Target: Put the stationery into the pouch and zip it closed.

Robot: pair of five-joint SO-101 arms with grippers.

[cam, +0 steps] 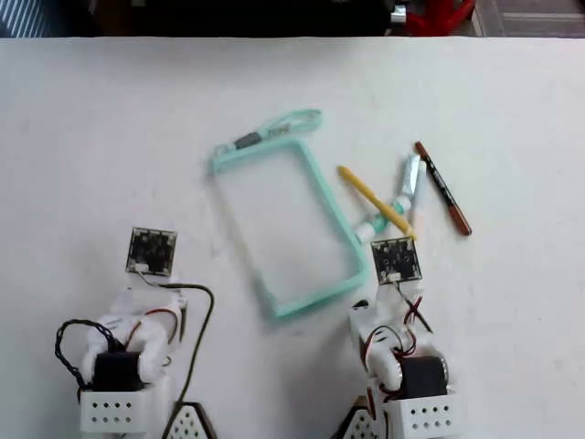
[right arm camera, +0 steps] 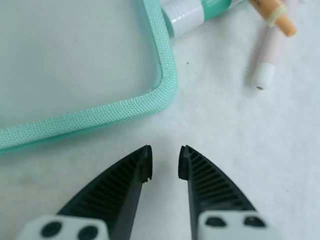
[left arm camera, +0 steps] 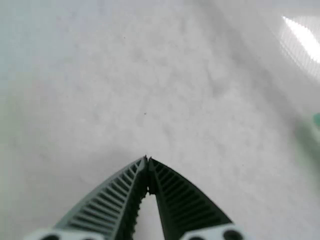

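Your right gripper point(right arm camera: 165, 162) sits low over the table point(right arm camera: 240, 130), jaws slightly apart with nothing between them. The pouch point(right arm camera: 161, 90) lies flat, its corner just ahead of the tips and off to one side, so you have bare table to come down on. The stationery is just past that corner:
- white-and-teal tube point(right arm camera: 184, 14), touching the pouch edge
- yellow pen point(right arm camera: 272, 15), crossing the pale pen point(right arm camera: 270, 60)
- brown marker point(cam: 443, 187), farther out and apart from the cluster

Your left gripper point(left arm camera: 147, 161) is pressed together and empty, over bare table apart from the pouch. My read is it's parked so the right can do the picking. I can't tell whether the zip is open. The pouch looks empty, so no loading has been done.
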